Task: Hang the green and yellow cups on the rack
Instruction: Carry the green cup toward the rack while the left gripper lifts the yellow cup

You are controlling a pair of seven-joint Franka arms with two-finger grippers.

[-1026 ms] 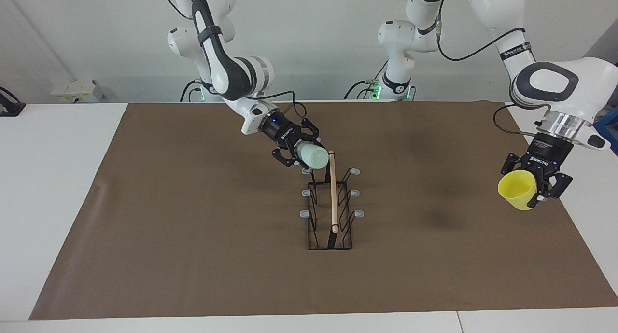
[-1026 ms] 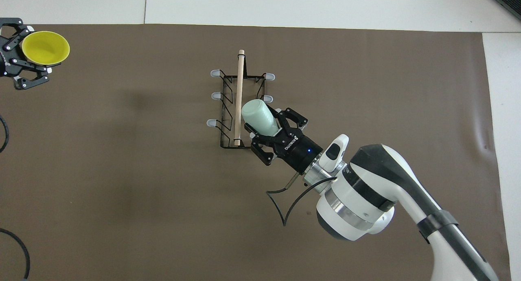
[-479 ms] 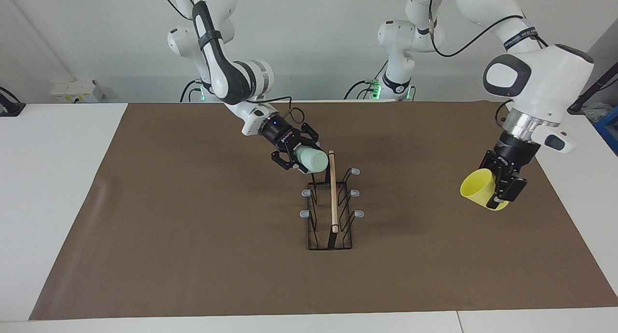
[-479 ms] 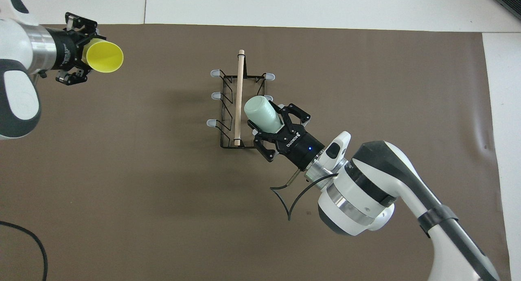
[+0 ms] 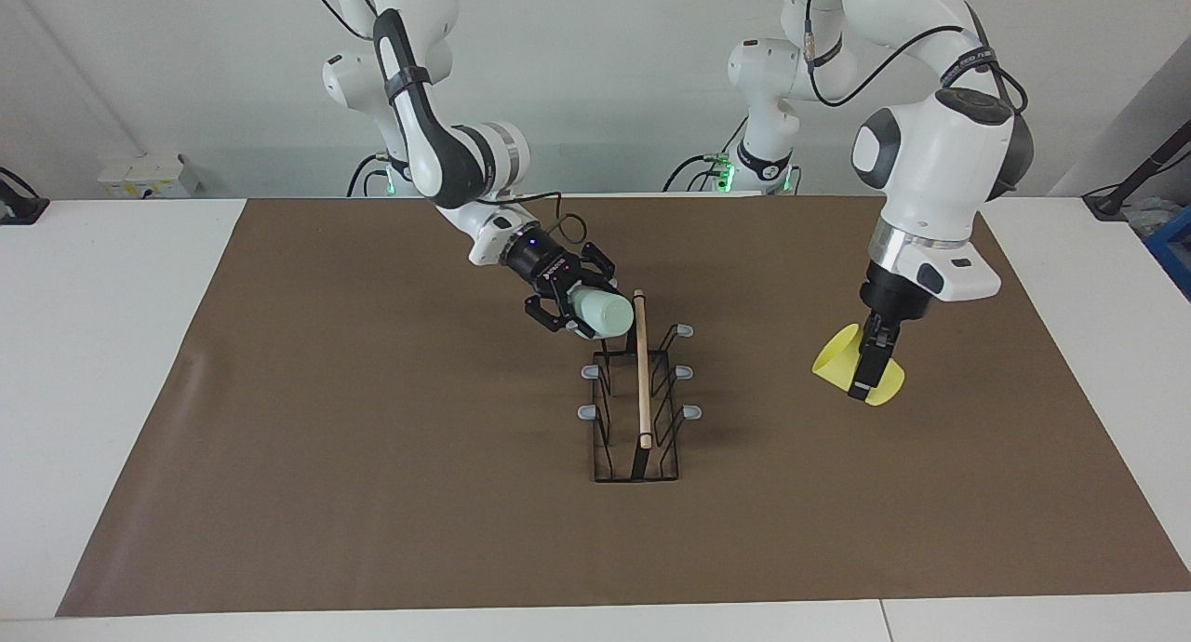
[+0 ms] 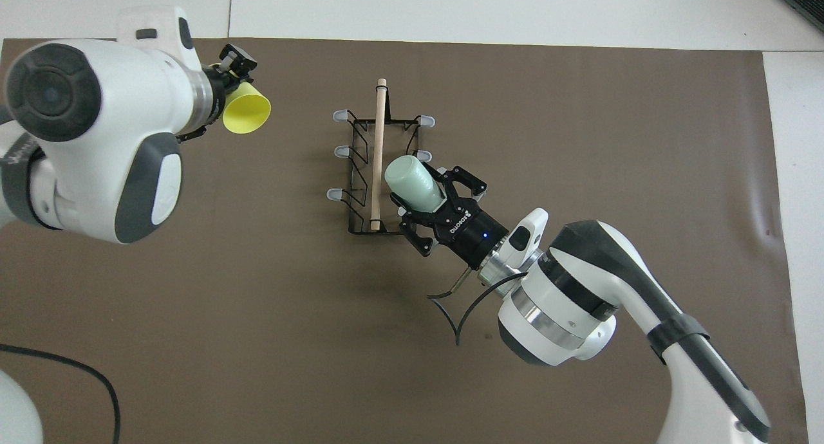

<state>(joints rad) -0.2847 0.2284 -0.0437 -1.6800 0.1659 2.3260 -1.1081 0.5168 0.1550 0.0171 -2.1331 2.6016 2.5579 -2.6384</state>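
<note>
Right gripper (image 5: 579,305) (image 6: 432,207): fingers clamped on the green cup (image 5: 601,313) (image 6: 413,185), held tilted, closed base pointing at the rack (image 5: 637,402) (image 6: 378,167). Cup is up in the air over the rack's prongs on the right arm's side, at the end of the rack nearer the robots. Its base sits just beside the wooden rod (image 5: 640,367) (image 6: 378,153); cannot tell whether they touch. Whether a prong has entered the cup's mouth is hidden by the gripper.

Left gripper (image 5: 869,370) (image 6: 226,78): closed on the yellow cup (image 5: 854,372) (image 6: 245,110), fingers gripping its body from both sides. Cup tipped on its side, above the brown mat (image 5: 391,456) (image 6: 579,141), toward the left arm's end of the table and well apart from the rack. In the overhead view the cup's wide mouth faces the rack.

Rack stands mid-mat, long axis running away from the robots, rod along the top. Grey-tipped prongs (image 5: 690,411) (image 6: 335,194) stick out from both long sides; the three on the left arm's side are bare, and so are the two farther ones on the right arm's side.

Open room: bare mat between yellow cup and rack. Only a narrow strip of bare mat at the rack's end farther from the robots. Mat edges lie well out from both grippers, white table (image 5: 102,344) (image 6: 515,13) showing around them.
</note>
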